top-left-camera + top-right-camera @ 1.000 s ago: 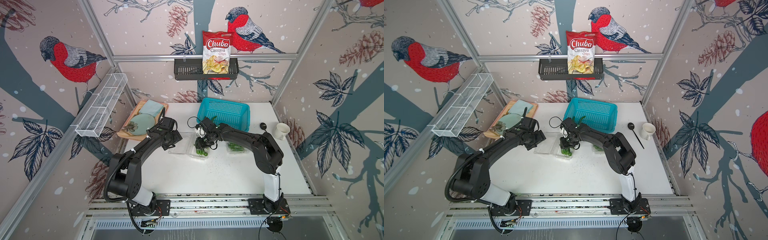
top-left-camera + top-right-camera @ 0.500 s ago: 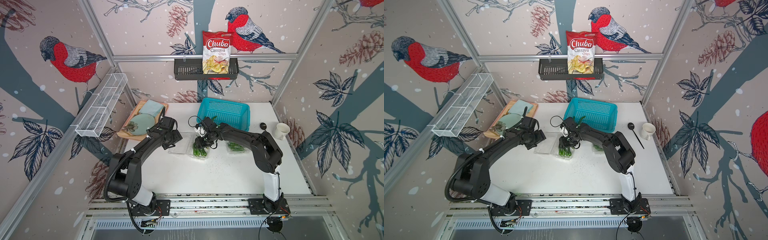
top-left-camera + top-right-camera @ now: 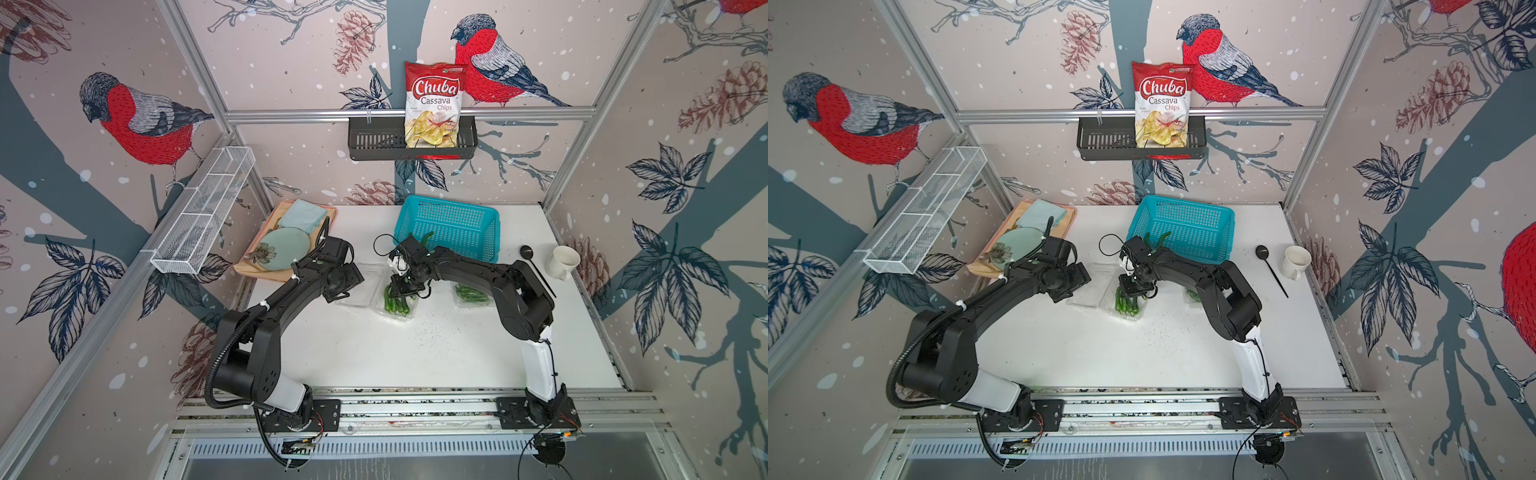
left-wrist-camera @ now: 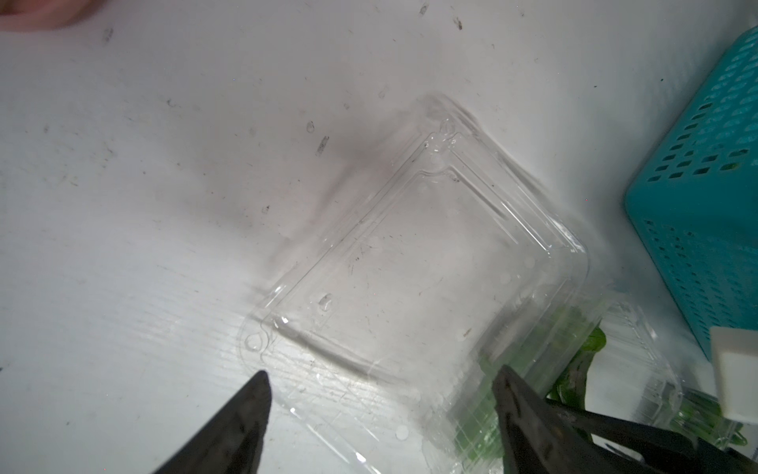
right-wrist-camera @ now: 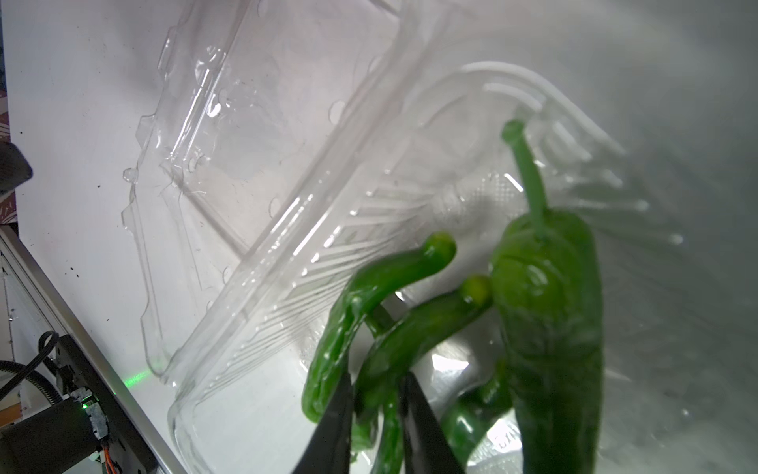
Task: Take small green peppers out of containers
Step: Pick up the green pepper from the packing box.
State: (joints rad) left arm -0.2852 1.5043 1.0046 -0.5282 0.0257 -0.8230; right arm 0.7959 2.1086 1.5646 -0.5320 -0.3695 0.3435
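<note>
An open clear container (image 3: 409,314) sits mid-table with its lid (image 3: 359,286) folded flat to the left. Several small green peppers (image 3: 394,303) lie in it. My right gripper (image 3: 401,289) reaches down into it. In the right wrist view the right gripper (image 5: 377,377) is closing its jaws around a slim pepper (image 5: 414,328), beside a fatter pepper (image 5: 549,307). My left gripper (image 4: 380,371) hangs open over the empty lid (image 4: 410,266), holding nothing. A second container (image 3: 471,296) with peppers stands to the right, partly behind the right arm.
A turquoise basket (image 3: 453,226) stands behind the containers, with a pepper (image 3: 428,237) at its near corner. At the right are a black spoon (image 3: 536,266) and a white mug (image 3: 563,262). A tray with a plate (image 3: 284,249) is at the back left. A black rack (image 3: 411,139) holds a chips bag.
The right gripper's jaws are closing around a pepper in the open container. The left arm has not moved.
</note>
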